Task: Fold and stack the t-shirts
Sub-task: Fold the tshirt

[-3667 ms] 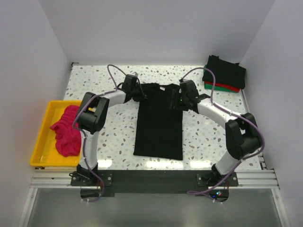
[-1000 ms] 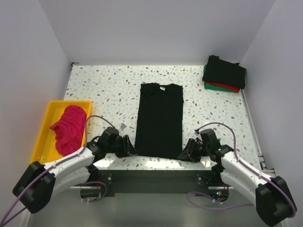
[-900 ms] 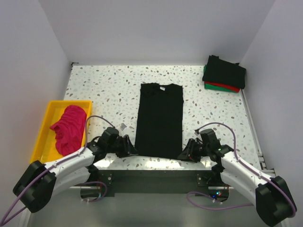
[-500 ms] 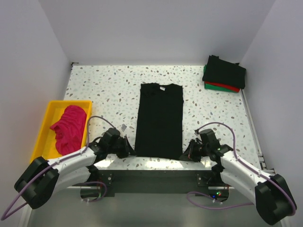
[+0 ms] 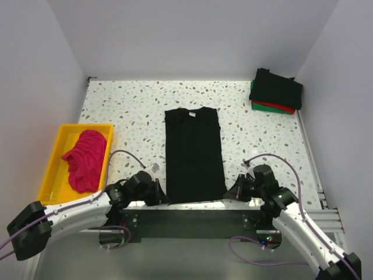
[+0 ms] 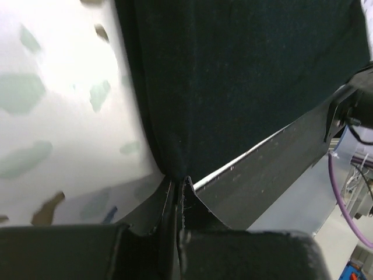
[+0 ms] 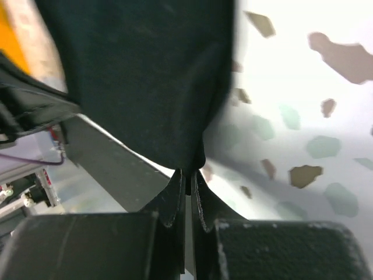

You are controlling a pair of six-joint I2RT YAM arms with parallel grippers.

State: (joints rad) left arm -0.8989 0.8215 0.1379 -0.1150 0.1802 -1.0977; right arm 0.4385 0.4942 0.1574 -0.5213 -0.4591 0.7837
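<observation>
A black t-shirt (image 5: 193, 153), folded into a long strip with a small white neck tag at its far end, lies down the middle of the table. My left gripper (image 5: 161, 197) is shut on its near left corner (image 6: 175, 166). My right gripper (image 5: 231, 193) is shut on the near right corner (image 7: 189, 160). The near hem sits at the table's front edge. A magenta-pink t-shirt (image 5: 83, 159) lies crumpled in the yellow tray (image 5: 51, 175). At the back right is a stack with a folded black shirt (image 5: 276, 88) on top of red and green ones (image 5: 271, 107).
The dark front rail (image 5: 192, 219) runs just below the table's near edge, close under both grippers. White walls close in the table at the back and on both sides. Speckled tabletop (image 5: 128, 111) shows around the black shirt.
Both grippers shut on the near corners of the black t-shirt and pulled it toward the front edge; its far end has slid nearer and slightly left.
</observation>
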